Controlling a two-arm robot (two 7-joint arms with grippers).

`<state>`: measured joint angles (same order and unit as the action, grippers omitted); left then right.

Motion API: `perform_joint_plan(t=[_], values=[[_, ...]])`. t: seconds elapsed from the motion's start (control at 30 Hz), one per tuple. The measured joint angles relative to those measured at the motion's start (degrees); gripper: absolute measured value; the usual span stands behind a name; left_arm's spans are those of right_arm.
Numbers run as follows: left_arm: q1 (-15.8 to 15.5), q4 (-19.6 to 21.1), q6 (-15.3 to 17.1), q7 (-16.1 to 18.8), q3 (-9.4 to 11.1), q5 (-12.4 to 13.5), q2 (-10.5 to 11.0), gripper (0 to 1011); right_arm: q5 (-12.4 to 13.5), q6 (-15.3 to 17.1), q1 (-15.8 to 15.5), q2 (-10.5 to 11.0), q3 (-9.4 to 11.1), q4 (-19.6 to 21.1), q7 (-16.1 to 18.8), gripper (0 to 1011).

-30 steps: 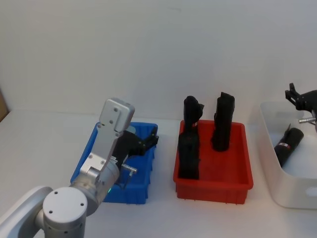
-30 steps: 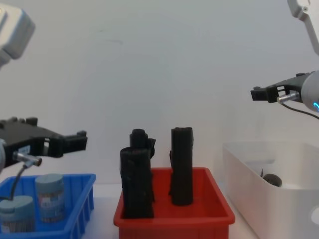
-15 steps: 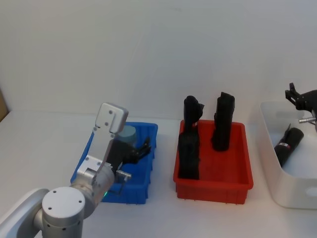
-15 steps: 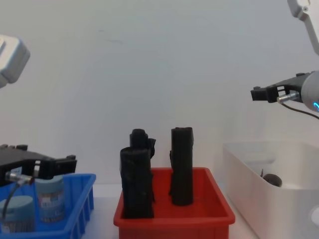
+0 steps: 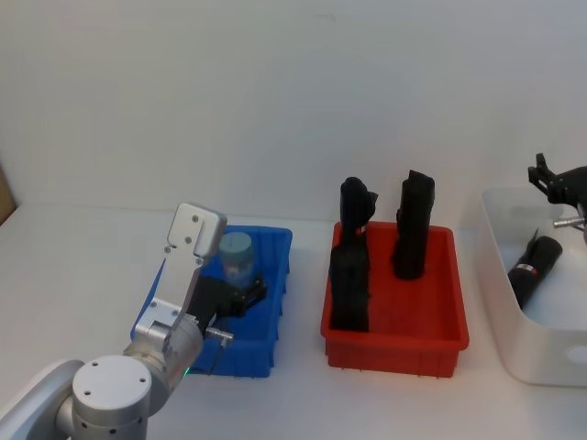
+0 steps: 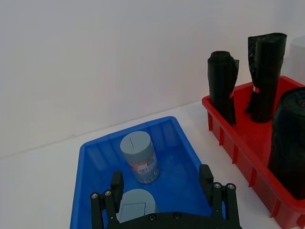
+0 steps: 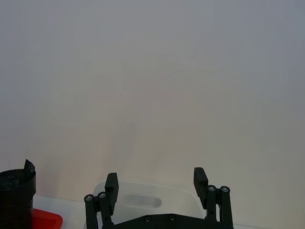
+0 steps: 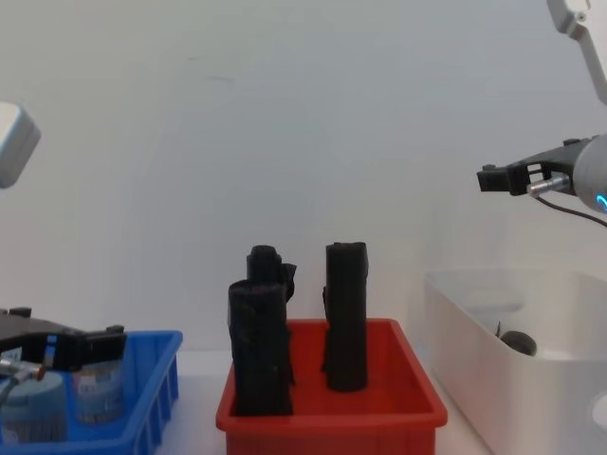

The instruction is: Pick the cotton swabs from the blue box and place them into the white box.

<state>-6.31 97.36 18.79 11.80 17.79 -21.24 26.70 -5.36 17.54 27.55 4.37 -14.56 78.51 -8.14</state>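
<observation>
Inside the blue box (image 6: 86, 157), my left gripper (image 6: 161, 180) sits low with its fingers (image 6: 206, 177) spread wide. Near swab tub (image 6: 135, 210) stands between them, closer to one finger, not gripped. Far swab tub (image 6: 139, 157) stands upright just beyond the fingertips, toward the back wall. Over the white box (image 5: 514, 339), my right gripper (image 5: 543, 174) hangs, fingers apart, holding nothing.
</observation>
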Motion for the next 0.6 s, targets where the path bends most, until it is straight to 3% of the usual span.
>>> perform_joint_plan(t=[0.6], values=[[1.63,-1.27,-0.65,2.71,-1.22,-1.51,-0.28,1004,0.00,0.00,0.00,0.00,0.00,0.00,0.00,1001]])
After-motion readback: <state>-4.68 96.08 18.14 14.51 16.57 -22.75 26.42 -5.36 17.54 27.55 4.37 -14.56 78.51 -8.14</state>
